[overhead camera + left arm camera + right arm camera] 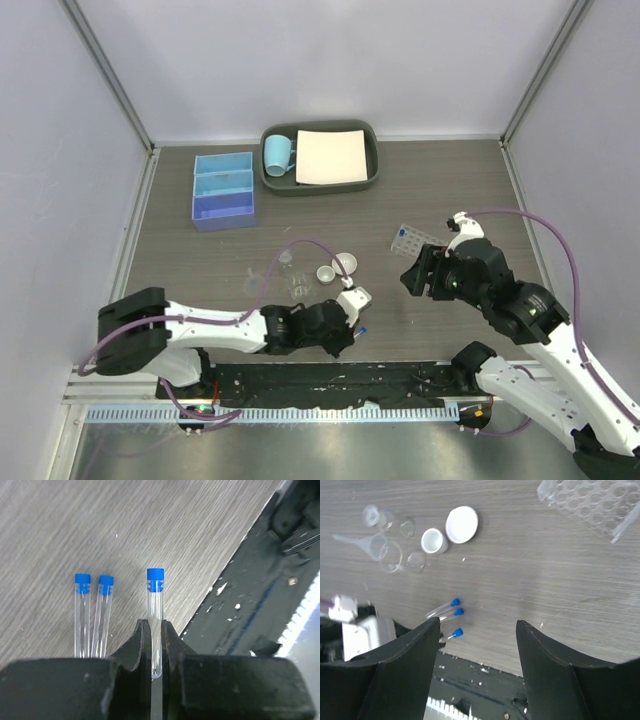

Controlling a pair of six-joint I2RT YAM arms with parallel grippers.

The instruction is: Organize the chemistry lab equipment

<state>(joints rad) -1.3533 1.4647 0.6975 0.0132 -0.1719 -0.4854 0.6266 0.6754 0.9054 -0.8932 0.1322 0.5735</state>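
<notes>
Black left tool [156, 627], low in its wrist view, is clamped tight; right tool [478, 624] gapes empty near the clear plastic tube rack [412, 240], centre-right overhead. Gripped: one thin clear blue-capped tube [155, 592], cap pointing up-frame.

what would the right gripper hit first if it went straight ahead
Likely the bare table beside the blue-capped tubes; a blue cap and the black strip at the table's edge also show between the right gripper's open jaws, depth unclear.
</notes>
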